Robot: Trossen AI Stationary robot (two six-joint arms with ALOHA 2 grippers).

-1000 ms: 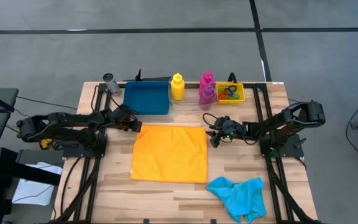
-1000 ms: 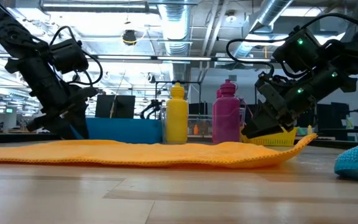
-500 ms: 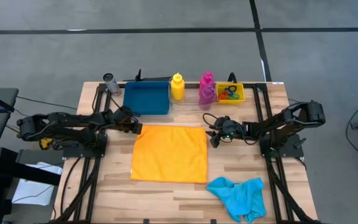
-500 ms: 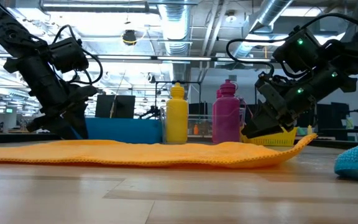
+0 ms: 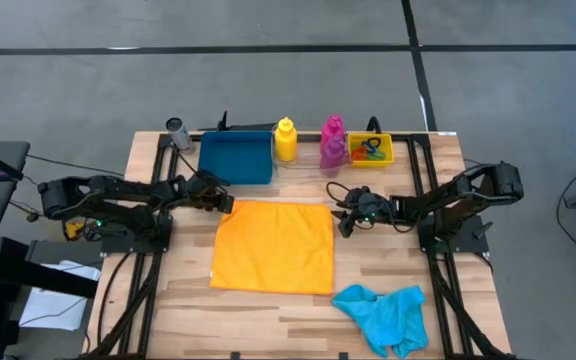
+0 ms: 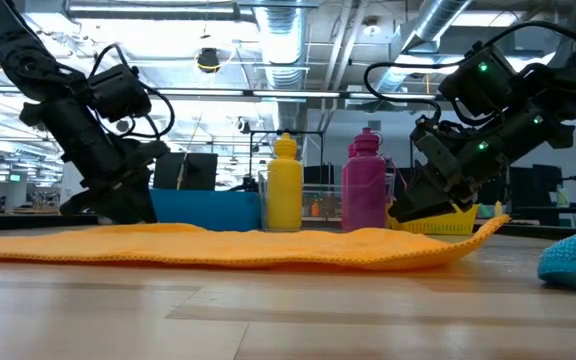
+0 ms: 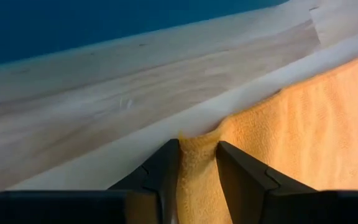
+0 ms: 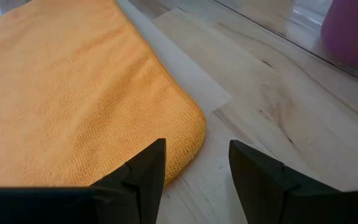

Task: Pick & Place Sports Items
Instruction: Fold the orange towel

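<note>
Two grippers down low: left gripper (image 7: 197, 163) pinching orange cloth (image 5: 274, 246) corner, right gripper (image 8: 196, 163) spread apart beside opposite corner, gripping nothing. Cyan cloth (image 5: 385, 314) near front edge; bottles farther back, beside blue tray (image 5: 235, 158).

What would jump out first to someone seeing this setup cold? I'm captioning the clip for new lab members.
The big orange cloth spread flat mid-table grabs the eye, with an end effector at each far corner: the left end effector pinches a bunched corner, while the right end effector hangs open just over the other corner. Next come the yellow bottle and magenta bottle along the far edge, and the crumpled cyan cloth at the near right.
</note>
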